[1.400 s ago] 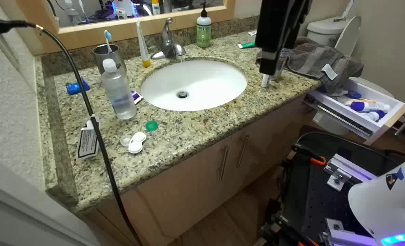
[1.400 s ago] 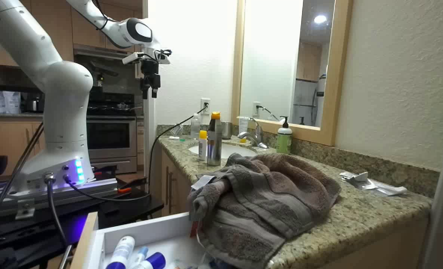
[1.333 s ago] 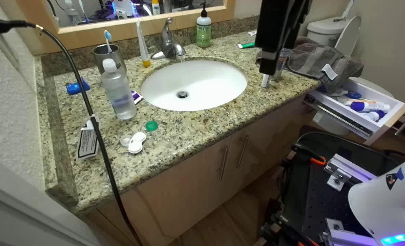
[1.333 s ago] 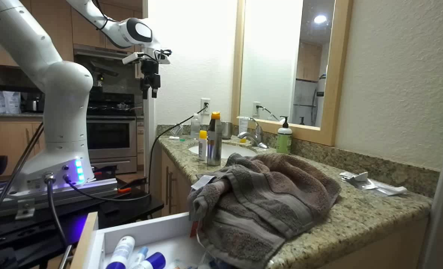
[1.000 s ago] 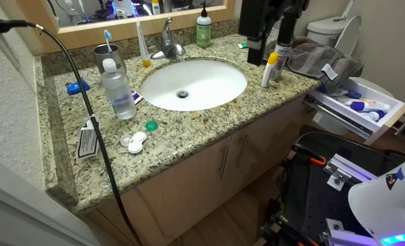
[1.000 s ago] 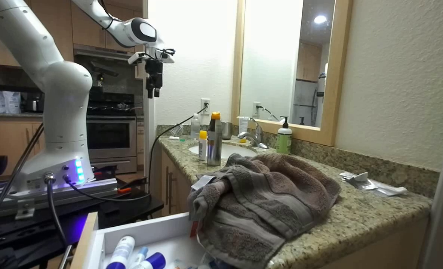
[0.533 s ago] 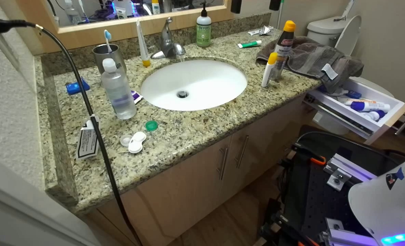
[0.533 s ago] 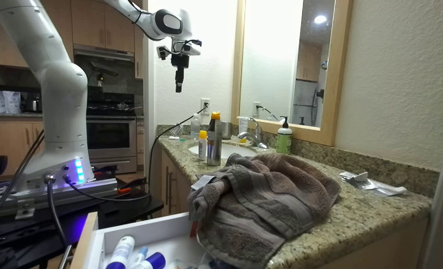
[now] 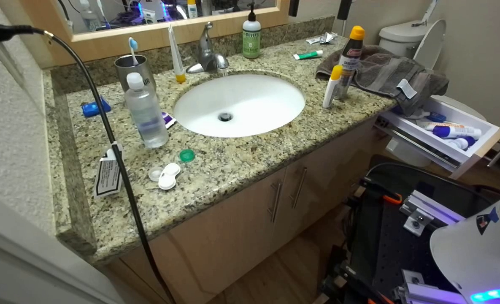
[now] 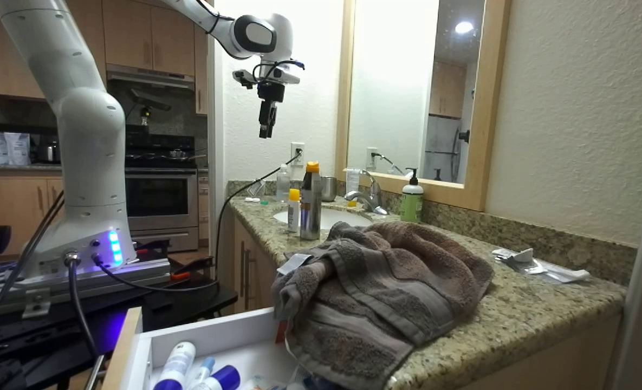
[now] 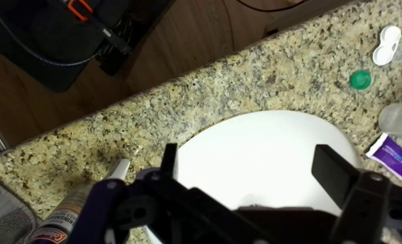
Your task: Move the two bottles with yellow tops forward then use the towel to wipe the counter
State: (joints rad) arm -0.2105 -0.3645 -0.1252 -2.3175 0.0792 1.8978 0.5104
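Observation:
Two bottles with yellow tops stand upright close together on the speckled counter, right of the sink: a tall dark bottle and a shorter white bottle. Just behind them in that exterior view, the grey-brown towel lies bunched; its folds fill the near counter in an exterior view and hang over the drawer. High above the countertop is my gripper. In the wrist view the gripper is open over the white basin, nothing between its fingers; it partly hides both bottles.
An open drawer with tubes juts out below the towel. Around the basin stand a clear bottle, a metal cup, a faucet and a green soap bottle. A black cable crosses the counter's end.
The arm has swung from beside the counter towards the mirror, its gripper turning on the way. It no longer covers the bottles in an exterior view. Lately it has sunk slightly. Bottles and towel are unmoved.

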